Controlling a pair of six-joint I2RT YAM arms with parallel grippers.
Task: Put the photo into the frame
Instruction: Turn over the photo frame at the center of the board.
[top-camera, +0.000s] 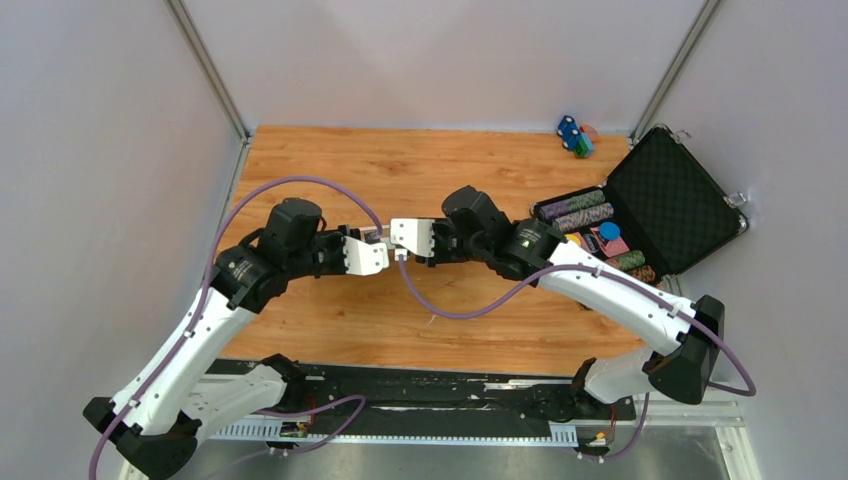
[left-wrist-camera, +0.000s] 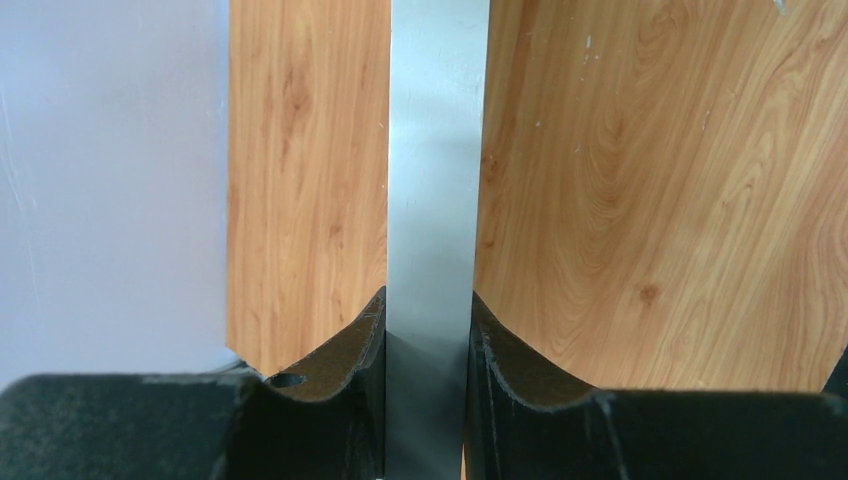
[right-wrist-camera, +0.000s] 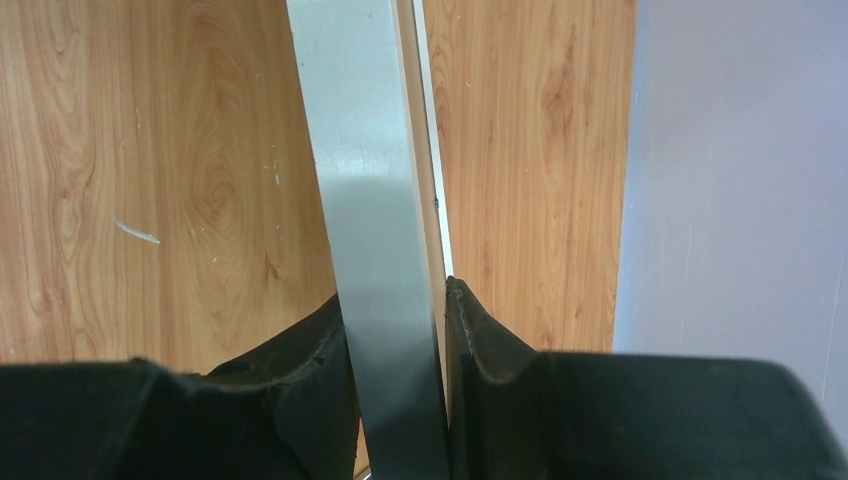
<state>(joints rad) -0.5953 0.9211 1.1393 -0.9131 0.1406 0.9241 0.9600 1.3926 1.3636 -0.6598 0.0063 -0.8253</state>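
Both arms meet over the middle of the wooden table (top-camera: 420, 170). A long grey-white strip, the frame (left-wrist-camera: 437, 150) seen edge-on, runs straight out from between the black fingers (left-wrist-camera: 330, 350) of my left gripper (left-wrist-camera: 427, 300), which is shut on it. My right gripper (right-wrist-camera: 395, 295) is shut on the same frame (right-wrist-camera: 360, 150), with a thin tan layer and a white sliver (right-wrist-camera: 428, 150) lying along the strip's right side. Seen from above, the left gripper (top-camera: 380, 252) and right gripper (top-camera: 398, 238) stand almost tip to tip. The photo's printed face is hidden.
An open black case (top-camera: 672, 195) with rows of poker chips (top-camera: 575, 212) sits at the right. Small coloured pieces (top-camera: 575, 135) lie at the back right corner. Grey walls close in the left, back and right. A purple cable (top-camera: 455, 310) sags over the table.
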